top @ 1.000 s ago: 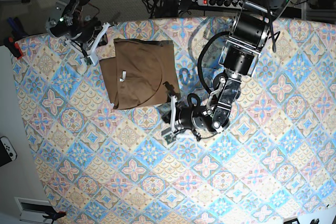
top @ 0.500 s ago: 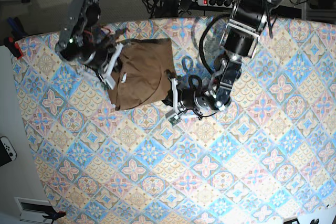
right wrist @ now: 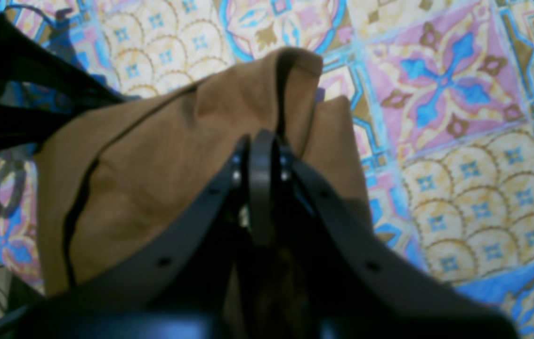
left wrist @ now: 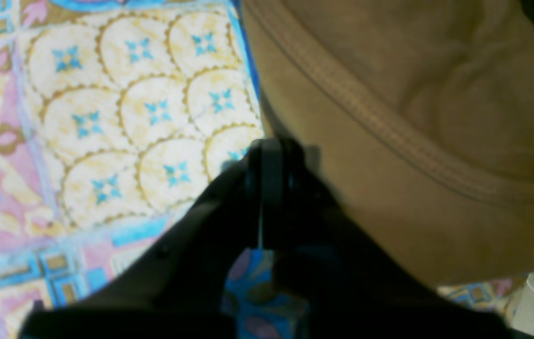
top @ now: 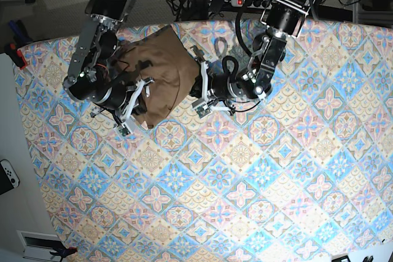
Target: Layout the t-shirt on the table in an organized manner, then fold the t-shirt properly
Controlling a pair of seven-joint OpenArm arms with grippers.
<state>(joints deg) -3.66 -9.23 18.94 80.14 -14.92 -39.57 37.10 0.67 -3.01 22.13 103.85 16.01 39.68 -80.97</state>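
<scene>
The tan-brown t-shirt [top: 161,69] lies bunched and partly folded near the far edge of the patterned table [top: 245,182]. My left gripper [top: 199,87] is at its right edge. In the left wrist view the gripper [left wrist: 271,160] is shut, right at the shirt's hemmed edge [left wrist: 413,117]. My right gripper [top: 140,99] is at the shirt's near-left end. In the right wrist view it [right wrist: 260,146] is shut, with the cloth [right wrist: 163,179] gathered up around its tips. The white tag is visible.
A power strip with cables [top: 258,1] lies beyond the table's far edge. A white game controller [top: 7,176] sits off the table's left side. A red-handled tool [top: 15,53] is at the far left corner. My left arm [right wrist: 12,94] shows in the right wrist view.
Both grippers have closed in on the shirt. The right arm swung down to its near-left end, the left arm moved up and back. The shirt has gathered narrower and shifted toward the far edge.
</scene>
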